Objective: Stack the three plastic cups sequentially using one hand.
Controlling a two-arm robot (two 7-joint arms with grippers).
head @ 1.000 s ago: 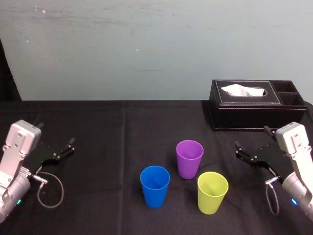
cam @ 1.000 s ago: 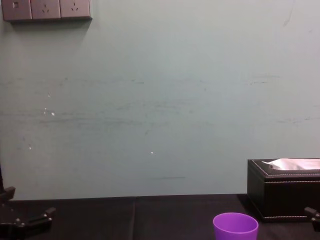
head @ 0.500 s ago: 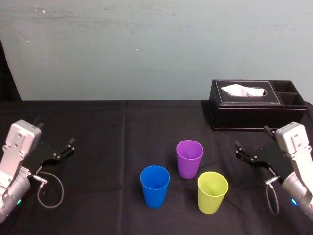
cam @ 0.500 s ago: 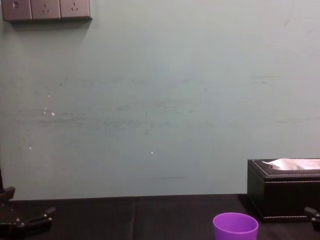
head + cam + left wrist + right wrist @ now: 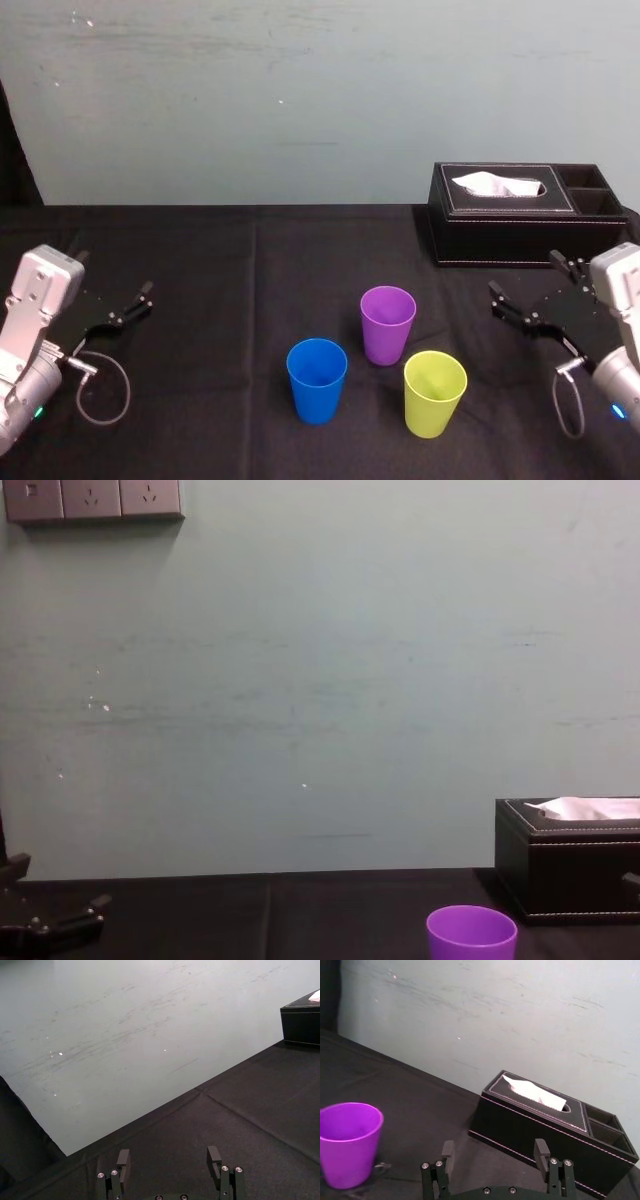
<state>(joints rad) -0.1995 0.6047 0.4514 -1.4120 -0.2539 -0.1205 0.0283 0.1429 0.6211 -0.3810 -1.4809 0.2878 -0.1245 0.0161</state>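
Cups: blue cup (image 5: pixel 317 380), purple cup (image 5: pixel 387 324), yellow-green cup (image 5: pixel 434 392) stand upright and apart, none stacked yet (good for nesting, I judge) | right gripper (image 5: pixel 525 280): near them, fingers spread wide, empty | left gripper (image 5: pixel 115 272): parked far left, wide, empty.

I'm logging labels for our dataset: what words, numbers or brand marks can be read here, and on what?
None can be read. The purple cup, blue cup and yellow-green cup are plain; the black tissue box and the wall sockets show no legible marking.
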